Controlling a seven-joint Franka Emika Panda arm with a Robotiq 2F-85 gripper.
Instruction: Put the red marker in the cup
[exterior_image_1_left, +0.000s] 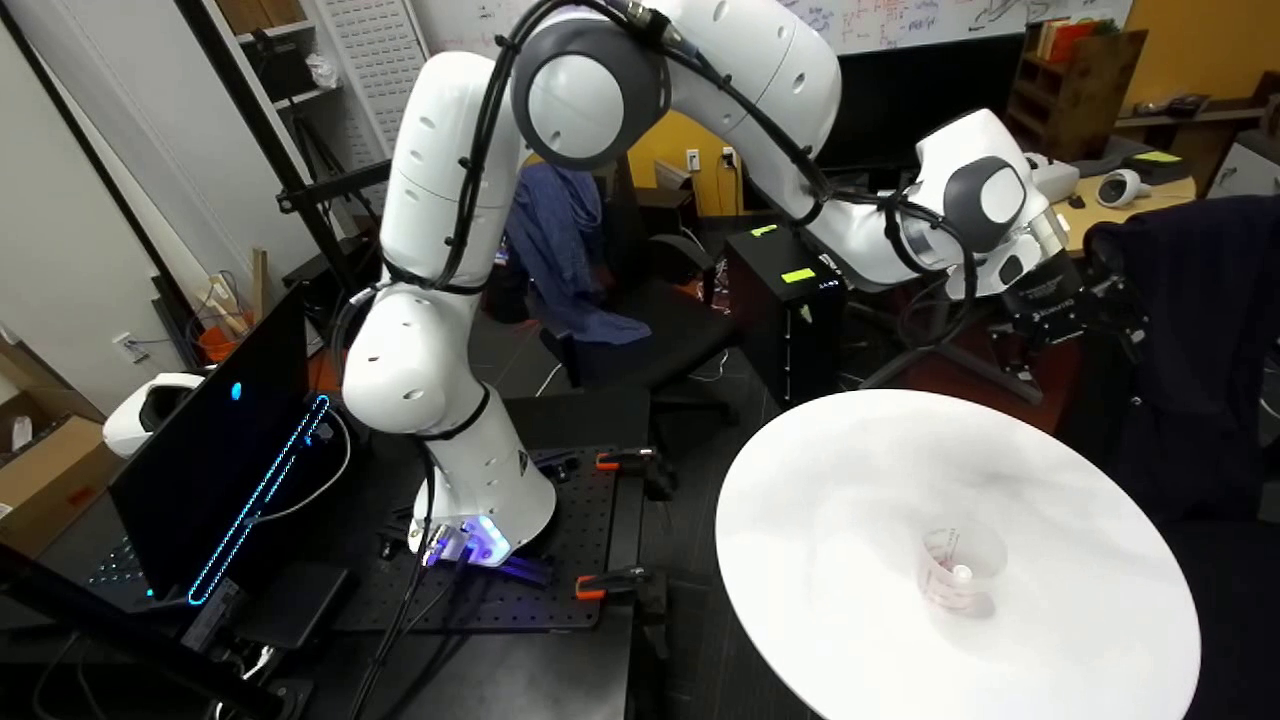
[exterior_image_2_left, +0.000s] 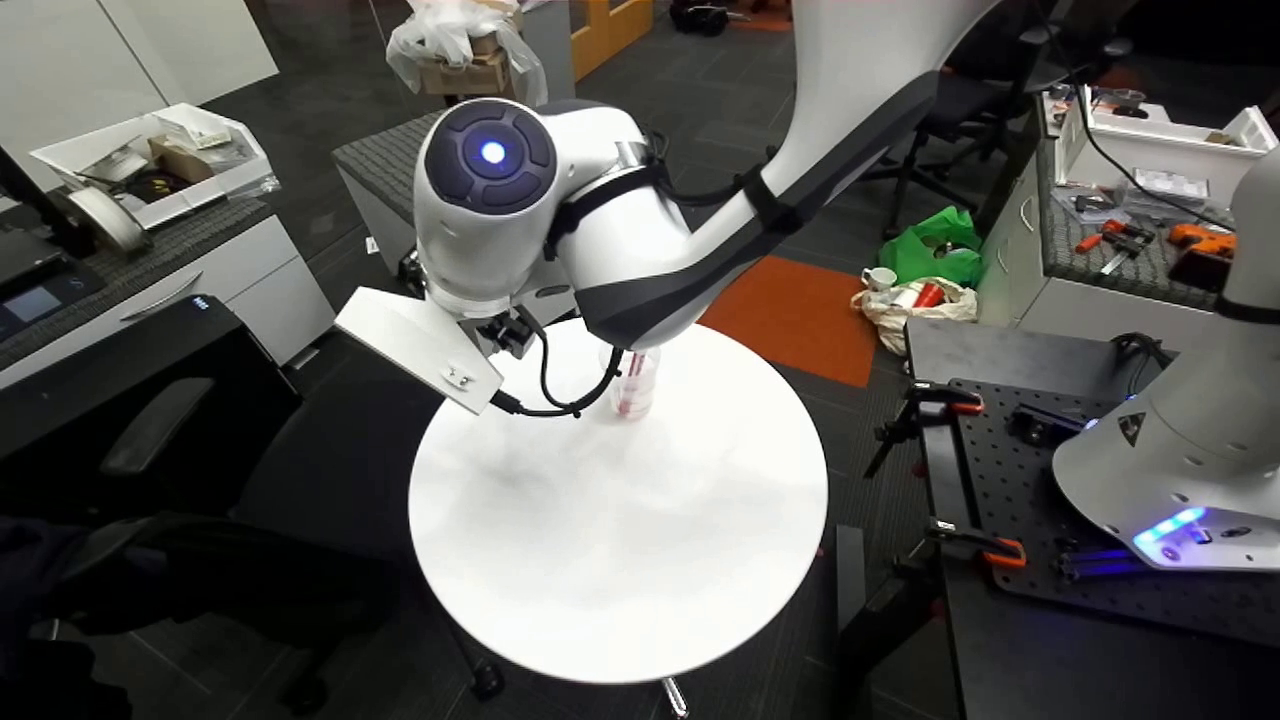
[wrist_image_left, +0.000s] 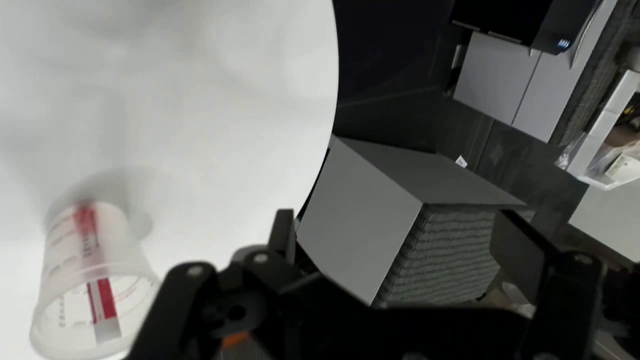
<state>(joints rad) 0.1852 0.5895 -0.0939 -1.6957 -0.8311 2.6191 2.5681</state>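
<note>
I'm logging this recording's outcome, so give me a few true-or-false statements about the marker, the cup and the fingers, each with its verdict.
1. The red marker is inside the cup. True.
2. The cup lies on its side. False: it stands upright on the round white table.
3. The fingers are spread apart. True.
4. The fingers are touching the cup. False: they are well away from it.
5. Red from the marker shows through the cup's wall. True.
</note>
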